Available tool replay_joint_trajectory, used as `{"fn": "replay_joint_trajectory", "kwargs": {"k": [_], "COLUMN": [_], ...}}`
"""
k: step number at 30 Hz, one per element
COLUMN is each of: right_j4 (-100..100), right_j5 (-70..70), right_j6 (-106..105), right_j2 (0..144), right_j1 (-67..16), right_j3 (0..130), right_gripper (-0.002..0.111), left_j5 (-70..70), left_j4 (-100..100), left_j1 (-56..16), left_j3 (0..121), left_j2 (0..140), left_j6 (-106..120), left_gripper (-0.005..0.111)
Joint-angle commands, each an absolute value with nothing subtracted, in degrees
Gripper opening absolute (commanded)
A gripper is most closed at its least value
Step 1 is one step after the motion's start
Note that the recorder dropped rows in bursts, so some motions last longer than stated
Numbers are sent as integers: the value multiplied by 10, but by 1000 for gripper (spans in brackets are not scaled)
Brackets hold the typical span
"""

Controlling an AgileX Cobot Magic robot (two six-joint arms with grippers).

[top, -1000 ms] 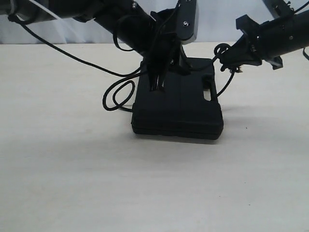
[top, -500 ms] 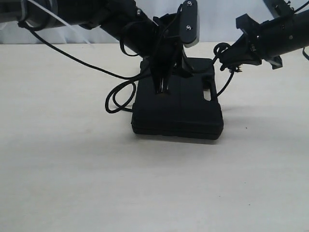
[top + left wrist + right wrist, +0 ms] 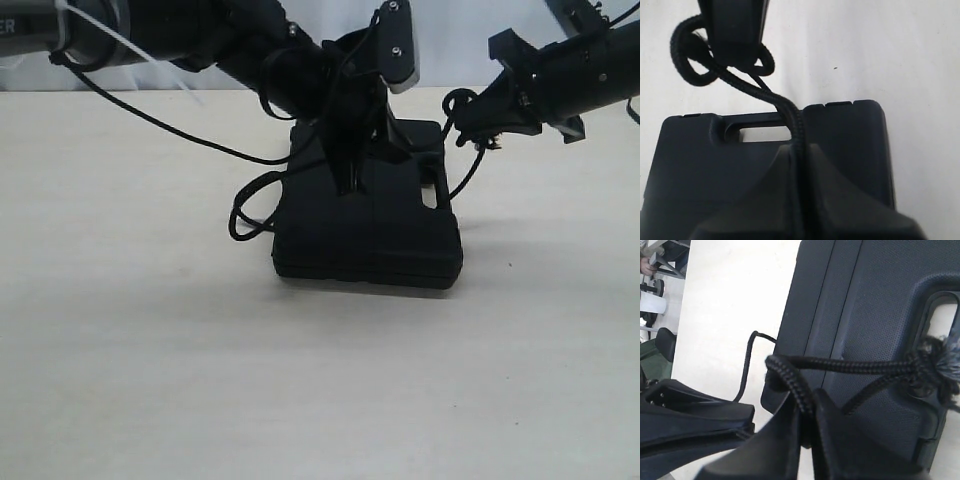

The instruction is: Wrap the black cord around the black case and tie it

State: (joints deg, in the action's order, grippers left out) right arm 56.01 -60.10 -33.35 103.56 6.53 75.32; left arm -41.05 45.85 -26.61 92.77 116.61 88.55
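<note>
You are clamping the black cord (image 3: 788, 111) in both left gripper (image 3: 799, 167) and right gripper (image 3: 804, 412). The black case (image 3: 370, 240) is lying just below the left tips. The wrap and knot are looking unfinished.

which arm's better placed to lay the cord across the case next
Left, probably: the left gripper pinches the black cord directly above the black case; the right gripper holds it beyond the handle side.

Exterior camera sits well above the tabletop, angled down, facing the case (image 3: 365, 235) head-on from mid-distance. Both wrist cameras hang close over that same case: left looks across it toward the handle slot (image 3: 765, 133), right peers down on lid and slot.
</note>
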Motion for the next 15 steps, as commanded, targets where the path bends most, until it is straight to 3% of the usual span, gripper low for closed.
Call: {"fn": "replay_joint_trajectory", "kwargs": {"k": [1,15], "right_j4": [561,561], "right_j5": [-603,-625], "right_j6": [-348,-364], "right_j2": [1031,1031], "right_j1": [67,65], "right_j3": [752,752], "right_gripper": [4,4], "left_j5": [-375,-332], "left_j4": [505,575], "left_j1": [-267,-267], "left_j3": [927,927], "left_j2": [1165,1172], "left_j6": [880,882], "left_gripper": [0,0]}}
